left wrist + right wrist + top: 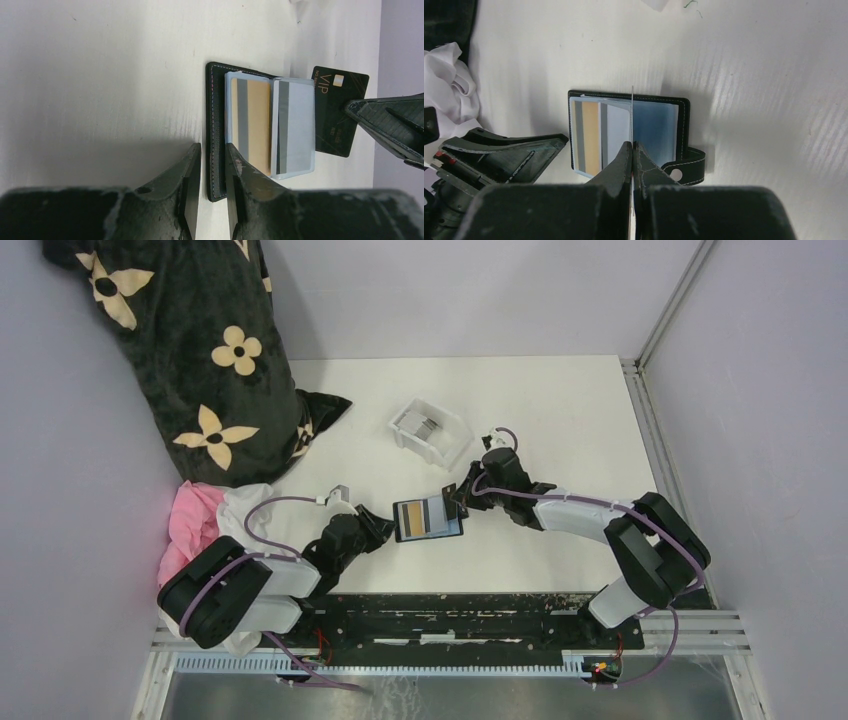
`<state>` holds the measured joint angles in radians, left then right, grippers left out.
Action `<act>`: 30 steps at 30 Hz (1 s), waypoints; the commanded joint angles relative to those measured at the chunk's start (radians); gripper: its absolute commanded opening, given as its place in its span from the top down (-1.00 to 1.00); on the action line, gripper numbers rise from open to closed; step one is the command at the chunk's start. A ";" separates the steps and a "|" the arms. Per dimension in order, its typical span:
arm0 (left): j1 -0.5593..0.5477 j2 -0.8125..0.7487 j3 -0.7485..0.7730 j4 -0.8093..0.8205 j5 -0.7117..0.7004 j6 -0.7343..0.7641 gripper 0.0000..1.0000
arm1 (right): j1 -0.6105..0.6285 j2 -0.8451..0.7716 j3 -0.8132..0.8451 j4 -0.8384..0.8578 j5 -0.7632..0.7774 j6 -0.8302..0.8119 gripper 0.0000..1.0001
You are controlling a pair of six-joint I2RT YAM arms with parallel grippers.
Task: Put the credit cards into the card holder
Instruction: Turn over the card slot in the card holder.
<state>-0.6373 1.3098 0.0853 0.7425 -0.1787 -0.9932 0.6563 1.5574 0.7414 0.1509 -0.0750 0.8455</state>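
Observation:
The black card holder (430, 518) lies open on the white table, its snap tab (686, 167) sticking out to one side. Its clear sleeves hold a tan-orange card (252, 125) and a grey card (295, 125). My right gripper (632, 144) is shut on a black credit card marked VIP (336, 112). That card stands on edge over the holder's middle fold and shows as a thin line (632, 112). My left gripper (212, 146) is open and straddles the holder's stitched outer edge (216, 125), with a sliver of table between one finger and that edge.
A clear plastic tray (452, 445) with more grey cards (420, 425) stands behind the holder. A dark flowered fabric bag (200, 350) fills the back left. Pink and white cloths (205, 515) lie beside my left arm.

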 commanded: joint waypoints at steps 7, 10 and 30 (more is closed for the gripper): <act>-0.006 -0.010 0.024 0.002 -0.019 0.050 0.38 | -0.003 -0.039 -0.002 0.110 -0.045 0.029 0.98; -0.007 -0.007 0.025 0.002 -0.018 0.051 0.38 | -0.003 -0.041 -0.006 0.126 -0.057 0.035 0.98; -0.021 0.035 0.039 0.003 -0.013 0.043 0.40 | 0.082 -0.024 0.052 0.148 -0.061 0.018 0.98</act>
<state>-0.6525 1.3327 0.1055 0.7361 -0.1795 -0.9924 0.7166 1.5452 0.7441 0.2493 -0.1387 0.8745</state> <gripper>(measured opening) 0.302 0.011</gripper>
